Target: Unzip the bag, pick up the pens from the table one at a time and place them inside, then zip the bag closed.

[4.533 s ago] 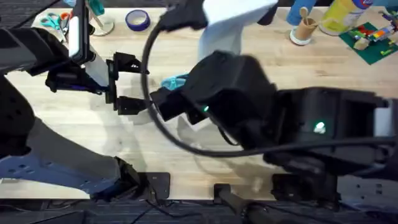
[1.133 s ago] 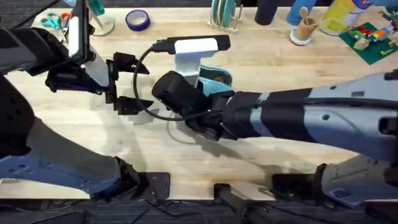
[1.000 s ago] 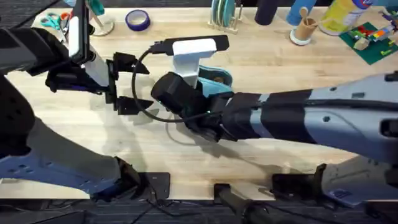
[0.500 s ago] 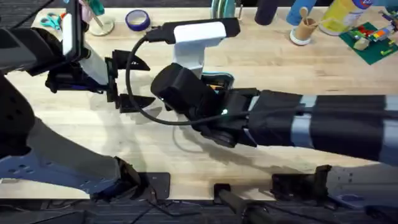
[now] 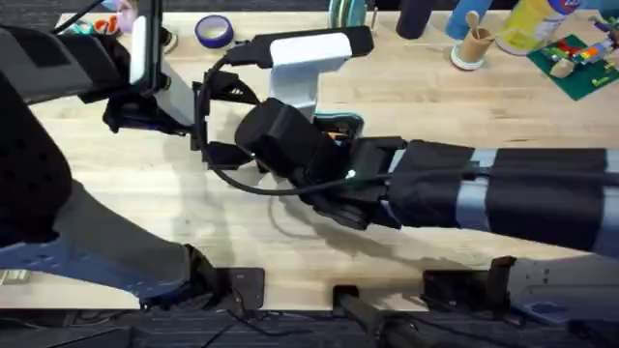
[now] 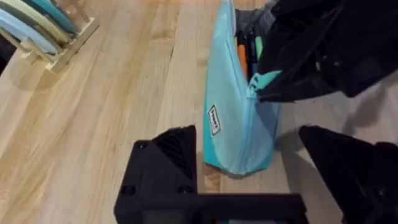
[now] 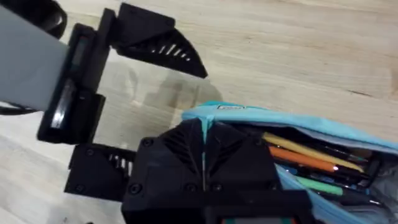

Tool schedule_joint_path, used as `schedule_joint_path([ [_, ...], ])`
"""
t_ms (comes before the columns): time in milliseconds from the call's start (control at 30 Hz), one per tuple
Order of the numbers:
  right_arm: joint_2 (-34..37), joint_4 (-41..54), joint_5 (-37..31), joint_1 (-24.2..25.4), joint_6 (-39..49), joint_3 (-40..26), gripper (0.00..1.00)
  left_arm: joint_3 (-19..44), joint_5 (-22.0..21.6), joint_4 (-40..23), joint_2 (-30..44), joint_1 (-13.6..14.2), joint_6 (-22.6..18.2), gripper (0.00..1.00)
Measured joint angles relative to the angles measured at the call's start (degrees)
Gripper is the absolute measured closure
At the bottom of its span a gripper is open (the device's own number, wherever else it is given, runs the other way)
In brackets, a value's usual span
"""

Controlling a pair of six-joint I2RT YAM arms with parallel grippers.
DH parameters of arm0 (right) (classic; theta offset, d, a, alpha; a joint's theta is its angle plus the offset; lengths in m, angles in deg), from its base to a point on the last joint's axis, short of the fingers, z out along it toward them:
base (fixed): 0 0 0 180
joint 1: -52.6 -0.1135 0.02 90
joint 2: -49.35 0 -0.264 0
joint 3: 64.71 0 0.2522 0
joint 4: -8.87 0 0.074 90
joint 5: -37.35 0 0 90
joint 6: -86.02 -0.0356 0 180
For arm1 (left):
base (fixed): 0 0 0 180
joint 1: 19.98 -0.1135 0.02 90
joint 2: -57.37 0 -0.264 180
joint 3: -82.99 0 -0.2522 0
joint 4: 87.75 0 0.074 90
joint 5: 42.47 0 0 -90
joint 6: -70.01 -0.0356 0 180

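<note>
With the pens point(image 7: 311, 160) inside the open bag point(image 6: 236, 118), the right hand point(image 7: 204, 163) pinches its zipper tab point(image 6: 264, 81); the wide-open left hand point(image 6: 249, 186) isn't bracing the bag, so pulling may drag it across the tabletop point(image 6: 124, 81).

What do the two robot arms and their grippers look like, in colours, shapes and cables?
Both arms are black with grey-blue link sections. The right arm has pale grey bands, a small green light and a white camera block above its wrist, with a black cable looping from it. The left gripper has black wedge-shaped fingers and a white panel behind them. The right gripper is black too.
</note>
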Motion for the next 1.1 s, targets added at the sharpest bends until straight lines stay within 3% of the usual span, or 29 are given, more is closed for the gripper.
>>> schedule_joint_path([
  [233,0.0,0.0,-0.02,0.0,0.0,0.0,0.971,0.0,-0.93,3.87,0.0,0.52,5.35,0.006],
  [500,0.0,-0.02,-0.02,0.0,0.0,0.0,0.971,0.0,-1.07,4.03,0.0,0.79,8.06,0.007],
  [667,0.0,-0.02,-0.02,0.0,0.0,0.0,0.971,0.0,-1.18,4.51,0.0,2.68,8.93,0.021],
  [733,0.0,-0.02,-0.02,0.0,0.0,0.0,0.971,0.0,-1.49,4.47,0.0,3.52,9.17,0.129],
  [933,-0.01,0.0,0.0,0.0,0.01,0.0,0.972,0.0,-3.17,4.82,0.01,4.81,9.34,0.915],
  [1100,-0.96,3.39,0.77,1.57,2.56,0.0,0.972,0.0,-3.65,5.07,0.0,5.04,9.45,0.954],
])
